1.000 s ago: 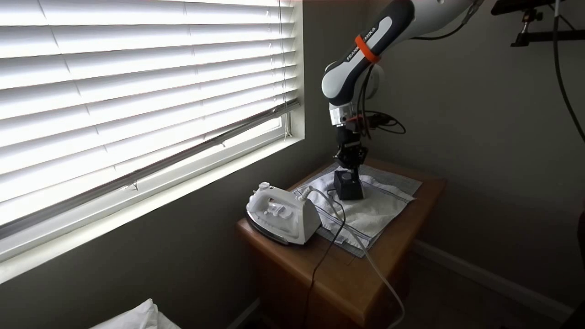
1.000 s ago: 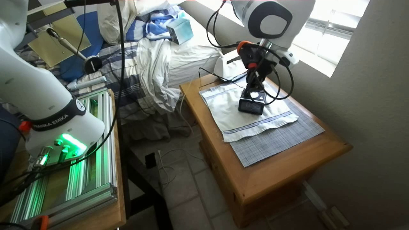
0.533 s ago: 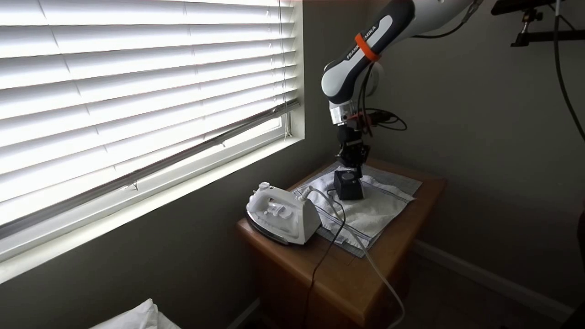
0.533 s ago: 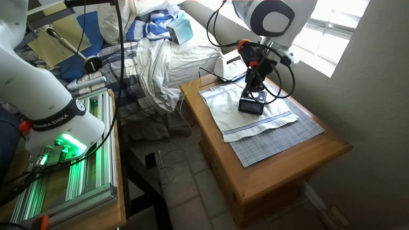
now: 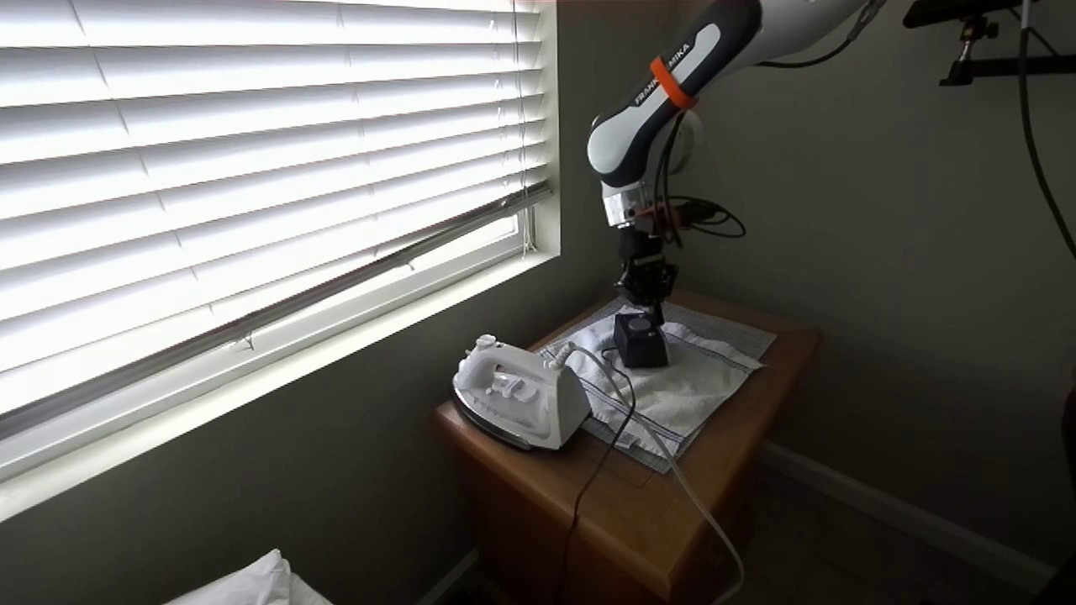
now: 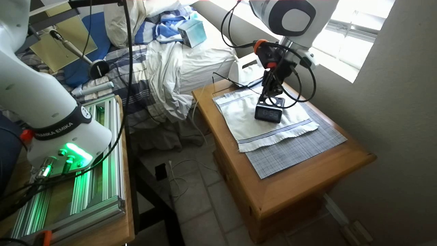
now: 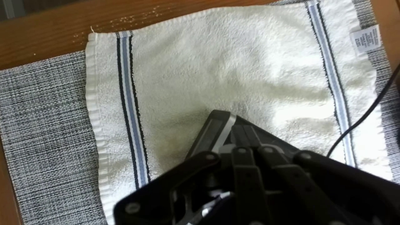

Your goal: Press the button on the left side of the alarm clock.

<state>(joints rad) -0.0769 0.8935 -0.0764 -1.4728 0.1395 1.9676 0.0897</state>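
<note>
The alarm clock (image 6: 268, 114) is a small dark box standing upright on the towel, with faint digits on its face. In the wrist view the clock (image 7: 209, 134) shows its face edge and a silver strip, partly hidden by the fingers. A round light button (image 6: 270, 101) lies mid-top, with a smaller button (image 6: 279, 105) beside it. The top's left end is hidden behind the fingers. My gripper (image 7: 245, 132) is shut with nothing between its fingertips. It points down at the clock's top in both exterior views (image 5: 657, 318) (image 6: 263, 97). I cannot tell whether the tips touch it.
A white iron (image 5: 521, 395) with a pale cord stands at the wooden table's (image 5: 622, 512) near end. A white striped towel (image 7: 218, 62) lies on a grey woven mat (image 7: 47, 125). A dark cord (image 5: 601, 462) runs off the table. The window wall is close by.
My shut gripper has risen slightly off the clock's top since one second ago. The clock, the towel and the iron have not moved.
</note>
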